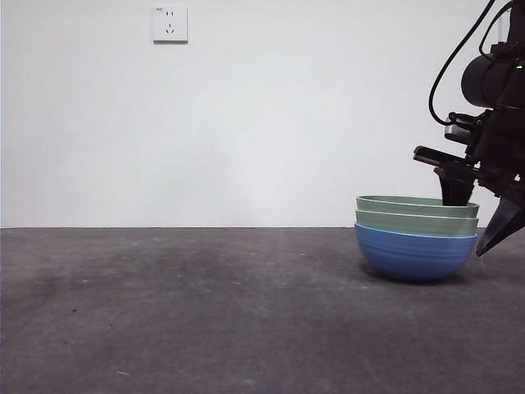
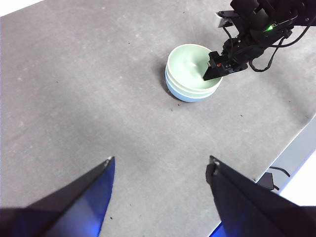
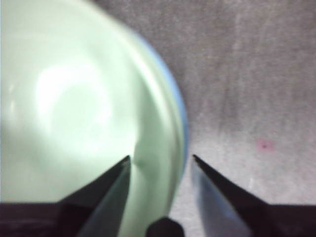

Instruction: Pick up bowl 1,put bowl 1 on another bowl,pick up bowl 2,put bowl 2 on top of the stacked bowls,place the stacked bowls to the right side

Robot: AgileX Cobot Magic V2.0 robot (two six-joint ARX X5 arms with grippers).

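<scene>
The stacked bowls [image 1: 414, 234] rest on the table at the right: the blue bowl [image 1: 410, 256] at the bottom and two pale green bowls [image 1: 414, 212] nested in it. My right gripper [image 1: 469, 232] reaches down over the stack's right rim. One jaw is inside the top bowl and the other is outside the blue wall. In the right wrist view the right gripper [image 3: 161, 157] is part open around the rim of the stacked bowls [image 3: 89, 108]. The left wrist view shows the stacked bowls [image 2: 190, 74] from afar, and my left gripper [image 2: 161, 160] hangs open, high above the table.
The dark grey table [image 1: 205, 312] stretches to the left of the stack. A white wall with a socket [image 1: 170, 24] stands behind. The table's edge [image 2: 291, 143] runs across the lower right in the left wrist view.
</scene>
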